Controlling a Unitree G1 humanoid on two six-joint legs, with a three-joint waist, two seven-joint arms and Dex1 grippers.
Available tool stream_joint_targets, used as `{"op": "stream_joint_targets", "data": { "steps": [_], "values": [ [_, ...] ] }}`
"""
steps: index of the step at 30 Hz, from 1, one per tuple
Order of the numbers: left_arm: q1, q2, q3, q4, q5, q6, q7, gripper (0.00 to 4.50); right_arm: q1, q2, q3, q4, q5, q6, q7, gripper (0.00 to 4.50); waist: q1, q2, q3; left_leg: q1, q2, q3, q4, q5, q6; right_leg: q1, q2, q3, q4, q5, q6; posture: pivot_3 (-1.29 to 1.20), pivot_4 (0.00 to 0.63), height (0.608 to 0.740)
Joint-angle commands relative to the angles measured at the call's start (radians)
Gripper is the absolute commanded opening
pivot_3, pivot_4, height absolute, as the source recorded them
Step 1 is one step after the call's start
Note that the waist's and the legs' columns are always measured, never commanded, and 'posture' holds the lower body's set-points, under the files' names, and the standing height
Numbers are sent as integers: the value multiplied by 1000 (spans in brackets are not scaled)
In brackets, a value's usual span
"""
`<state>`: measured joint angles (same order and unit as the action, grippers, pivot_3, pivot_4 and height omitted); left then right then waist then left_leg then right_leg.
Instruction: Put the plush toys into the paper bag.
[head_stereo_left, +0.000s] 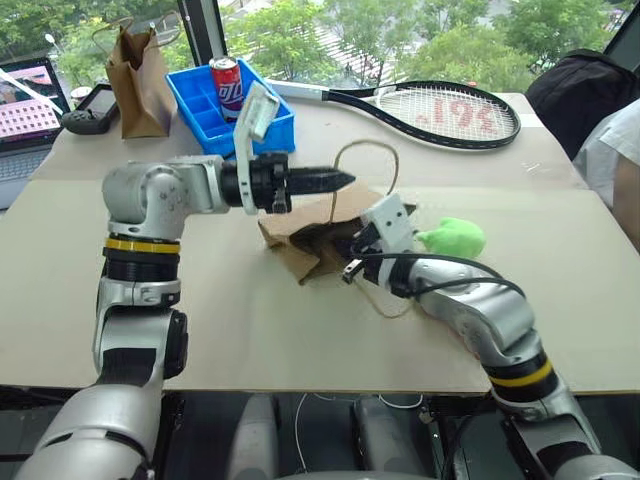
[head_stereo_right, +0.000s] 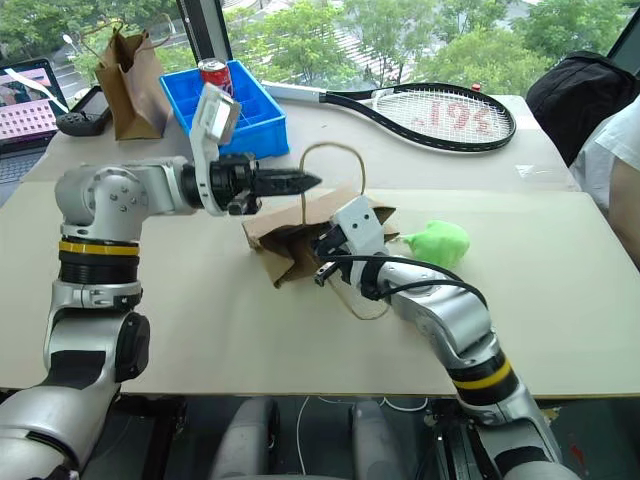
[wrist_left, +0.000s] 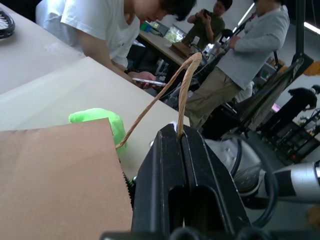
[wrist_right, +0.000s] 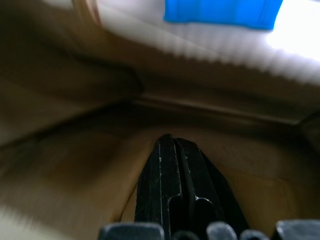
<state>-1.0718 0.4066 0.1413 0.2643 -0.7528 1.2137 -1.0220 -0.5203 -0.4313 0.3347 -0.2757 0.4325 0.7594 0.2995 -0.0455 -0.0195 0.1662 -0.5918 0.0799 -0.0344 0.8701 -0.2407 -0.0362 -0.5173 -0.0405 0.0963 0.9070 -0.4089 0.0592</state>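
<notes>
The paper bag (head_stereo_left: 300, 235) lies crumpled on its side in the middle of the table, one cord handle (head_stereo_left: 367, 144) standing up in a loop. My left gripper (head_stereo_left: 348, 180) points level to the right and is shut on that handle; the cord (wrist_left: 184, 90) rises from between the closed fingers. My right gripper (wrist_right: 169, 139) is shut with nothing between its fingers, its tips inside the bag's brown mouth. The light-green plush toy (head_stereo_left: 455, 238) rests on the table just right of the bag, beside my right wrist.
A narrower brown bag (head_stereo_left: 140, 85), a blue bin (head_stereo_left: 262, 125) holding a soda can (head_stereo_left: 227, 82), and a tennis racket (head_stereo_left: 440, 112) sit at the back. A laptop (head_stereo_left: 25, 100) is far left. A person (head_stereo_left: 615, 160) sits at the right edge.
</notes>
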Motion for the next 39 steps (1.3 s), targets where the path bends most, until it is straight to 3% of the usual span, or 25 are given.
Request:
{"op": "stream_joint_targets", "data": {
  "steps": [1, 6, 14, 22, 31, 36, 39],
  "values": [
    [-85, -30, 147, 91, -51, 58, 162, 0, 13, 18, 49, 71, -107, -73, 26, 37, 0, 0, 0, -1, 0, 0, 0, 0, 0, 0, 0, 0, 0, 0, 0, 0, 150, 656],
    [-154, 12, 215, 159, -58, 50, 225, 0, 59, 50, 80, 103, -178, -92, 55, 37, -8, 0, 0, -1, 0, 0, 0, 0, 0, -2, 0, 0, 3, 0, 0, 0, 150, 656],
    [-263, 130, 105, 107, -25, -50, 91, 0, 56, 75, 75, 119, -242, -93, 111, 37, -19, 0, 0, -1, 0, -1, 0, 0, 0, -2, 0, 0, 2, 0, 0, 0, 150, 656],
    [-186, 155, 31, -62, -45, -57, 19, 0, 68, 83, 51, 103, -268, -79, 148, 37, -25, 0, 0, -1, 0, 0, 0, 0, 0, -3, 0, 0, 3, 0, 0, 0, 150, 656],
    [-78, 124, 43, -102, -57, -73, 55, 0, 46, 116, -215, -135, -45, -4, 188, 37, -21, 0, 0, -5, 0, 0, 1, 0, 0, -6, 0, 0, 4, 0, 0, 0, 150, 656],
    [-35, 132, -17, -115, -23, -121, 8, 0, 27, -34, -520, -333, 215, 194, 223, 1531, -11, 1, 1, -5, 0, 0, 1, 0, 0, -6, -1, 0, 3, 0, 0, 0, 150, 656],
    [-33, 137, -29, -102, -19, -132, -3, 0, 61, -204, -693, -362, 330, 289, 283, 2598, -3, 1, 1, -5, -1, 0, 0, 0, 0, -6, -1, 0, 2, 0, -1, 0, 150, 656]
  ]
}}
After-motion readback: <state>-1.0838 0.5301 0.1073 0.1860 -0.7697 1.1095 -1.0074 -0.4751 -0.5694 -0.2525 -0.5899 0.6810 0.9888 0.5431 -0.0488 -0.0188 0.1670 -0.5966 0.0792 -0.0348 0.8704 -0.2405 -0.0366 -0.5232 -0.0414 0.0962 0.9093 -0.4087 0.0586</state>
